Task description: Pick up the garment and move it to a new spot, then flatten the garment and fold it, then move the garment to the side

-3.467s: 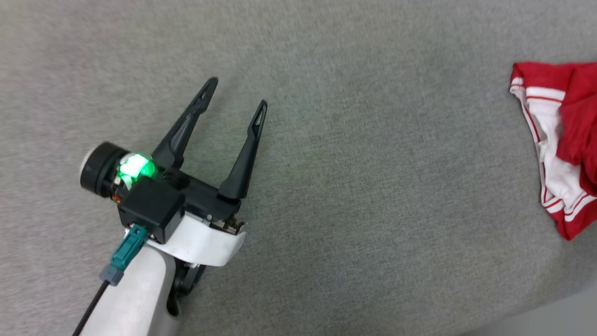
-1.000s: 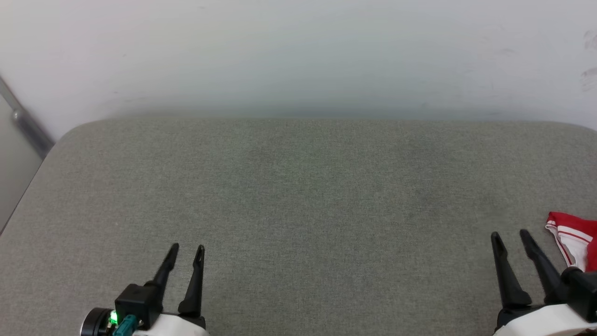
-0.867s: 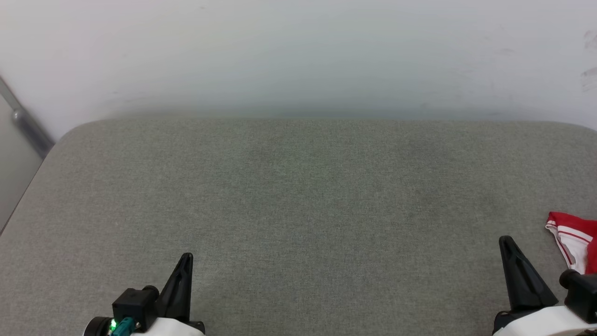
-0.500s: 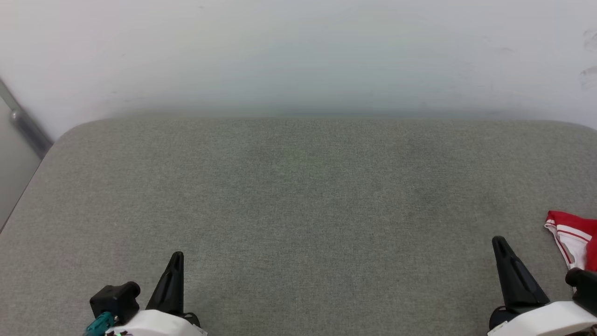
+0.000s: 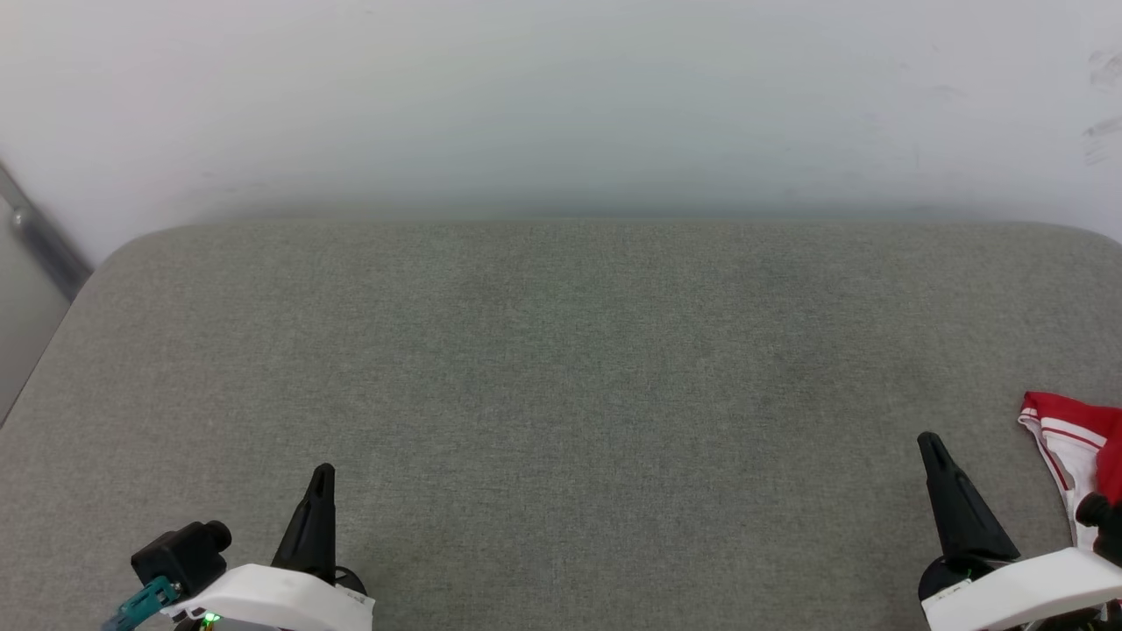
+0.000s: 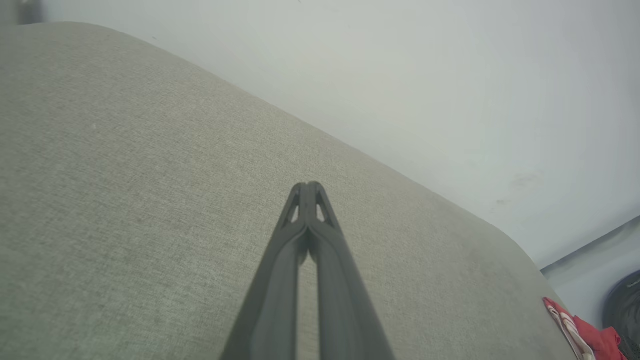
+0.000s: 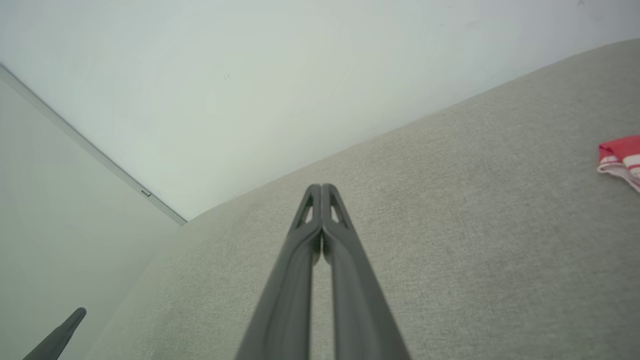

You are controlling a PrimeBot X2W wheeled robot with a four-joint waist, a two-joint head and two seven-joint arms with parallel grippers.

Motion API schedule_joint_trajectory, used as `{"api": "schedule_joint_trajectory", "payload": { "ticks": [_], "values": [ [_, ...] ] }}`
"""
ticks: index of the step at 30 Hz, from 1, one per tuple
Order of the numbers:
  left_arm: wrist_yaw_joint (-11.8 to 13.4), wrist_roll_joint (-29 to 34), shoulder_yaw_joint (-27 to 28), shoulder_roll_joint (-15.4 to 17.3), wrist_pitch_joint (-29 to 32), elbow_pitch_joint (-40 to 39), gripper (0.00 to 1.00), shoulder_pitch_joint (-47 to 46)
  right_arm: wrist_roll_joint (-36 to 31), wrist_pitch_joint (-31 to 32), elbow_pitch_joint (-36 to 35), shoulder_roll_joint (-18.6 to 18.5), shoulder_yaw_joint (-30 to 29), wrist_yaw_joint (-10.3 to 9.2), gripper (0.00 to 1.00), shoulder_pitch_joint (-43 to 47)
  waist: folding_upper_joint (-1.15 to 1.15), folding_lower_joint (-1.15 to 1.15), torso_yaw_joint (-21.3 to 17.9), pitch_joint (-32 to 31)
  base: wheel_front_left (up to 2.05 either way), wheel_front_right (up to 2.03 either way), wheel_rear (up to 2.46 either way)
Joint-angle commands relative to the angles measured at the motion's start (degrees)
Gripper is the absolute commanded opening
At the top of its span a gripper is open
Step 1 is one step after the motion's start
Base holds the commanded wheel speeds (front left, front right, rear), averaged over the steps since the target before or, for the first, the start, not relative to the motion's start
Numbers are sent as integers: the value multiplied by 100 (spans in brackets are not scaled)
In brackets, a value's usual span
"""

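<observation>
The garment (image 5: 1074,438), red with a white sleeve and red-white striped trim, lies bunched at the far right edge of the grey cushion (image 5: 561,368); most of it is cut off by the frame. A corner of the garment (image 7: 622,157) shows at the right in the right wrist view, and the garment (image 6: 580,337) sits at the lower right in the left wrist view. My right gripper (image 5: 927,443) is shut and empty, just left of the garment and apart from it. My left gripper (image 5: 323,473) is shut and empty at the lower left, far from the garment. Both pairs of fingertips touch, left gripper (image 6: 309,186) and right gripper (image 7: 321,187).
A pale wall (image 5: 561,105) rises behind the cushion. A grey metal bar (image 5: 35,241) slants at the far left beside the cushion's rounded corner. A dark round object (image 6: 622,310) stands beyond the cushion's far right end. My left gripper's fingers (image 7: 60,335) show in the right wrist view.
Both grippers went from open to shut a second ago. Since then both arms have rolled slightly and the head view has shifted a little; the garment lies as before.
</observation>
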Motion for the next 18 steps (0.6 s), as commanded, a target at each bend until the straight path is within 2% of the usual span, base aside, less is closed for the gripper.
{"api": "schedule_joint_trajectory", "payload": {
  "ticks": [1, 18],
  "values": [
    [-21, -178, 39, 9, 36, -58, 0, -152, 196, -33, -10, -54, 2, 0, 0, -168, 0, 0, -3, 1, 0, 0, 0],
    [-53, -1538, 192, -47, 379, 40, 0, -308, 1624, -42, 460, -84, 7, 0, 0, -437, 0, 0, -61, 18, 0, 0, 0]
  ]
}}
